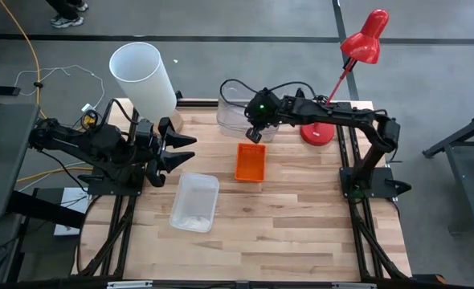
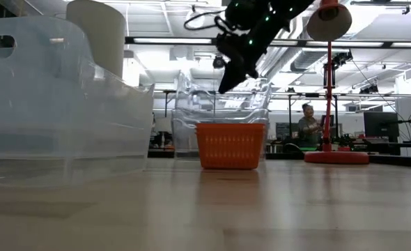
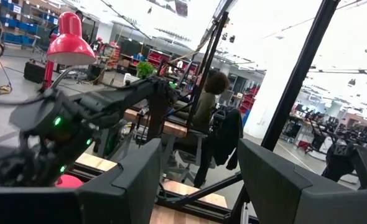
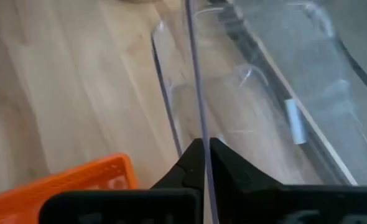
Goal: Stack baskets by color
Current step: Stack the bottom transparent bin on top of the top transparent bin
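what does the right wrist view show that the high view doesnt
Only the right wrist view: the right gripper shut on the thin wall of the clear bin.

Only the high view: the second clear bin, white lampshade, red desk lamp and the waiting left gripper, open.

Both: the orange basket beside the gripped bin on the wooden table.

Even overhead light with soft shadows on the tabletop [image 1: 301, 225] in the high view, ceiling strips blowing out the low view's background, near clear bin [image 2: 59, 111] soft and out of focus, left wrist view washed out and motion-smeared.
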Controlling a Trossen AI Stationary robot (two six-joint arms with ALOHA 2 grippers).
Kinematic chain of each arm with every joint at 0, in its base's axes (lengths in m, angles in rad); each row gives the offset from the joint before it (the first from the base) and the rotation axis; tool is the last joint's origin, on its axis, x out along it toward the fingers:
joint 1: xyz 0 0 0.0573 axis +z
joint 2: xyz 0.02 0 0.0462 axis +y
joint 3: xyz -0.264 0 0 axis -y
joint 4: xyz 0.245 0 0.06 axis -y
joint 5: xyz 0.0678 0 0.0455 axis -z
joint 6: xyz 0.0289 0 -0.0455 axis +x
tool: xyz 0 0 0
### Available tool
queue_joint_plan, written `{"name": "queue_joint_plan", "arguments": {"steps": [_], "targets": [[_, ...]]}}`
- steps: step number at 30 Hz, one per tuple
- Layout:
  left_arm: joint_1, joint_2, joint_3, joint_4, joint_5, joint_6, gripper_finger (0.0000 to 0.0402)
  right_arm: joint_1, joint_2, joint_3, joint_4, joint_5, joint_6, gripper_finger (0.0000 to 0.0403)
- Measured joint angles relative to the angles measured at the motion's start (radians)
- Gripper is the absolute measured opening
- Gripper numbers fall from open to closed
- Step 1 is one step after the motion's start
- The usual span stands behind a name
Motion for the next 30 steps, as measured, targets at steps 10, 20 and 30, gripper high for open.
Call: {"name": "queue_joint_plan", "arguments": {"steps": [10, 20, 30], "targets": [[0.000, 0.000, 0.000, 0.000, 0.000, 0.000, 0.0202, 0.016, -0.020, 0.000, -0.087, -0.021, 0.007, 0.0001], [0.000, 0.000, 0.000, 0.000, 0.000, 0.000, 0.0202, 0.027, -0.021, 0.000, -0.146, -0.009, -0.082, 0.0000], [0.000, 0.000, 0.000, 0.000, -0.001, 0.000, 0.0202, 0.013, -0.022, 0.075, -0.304, 0.026, -0.173, 0.0000]]}}
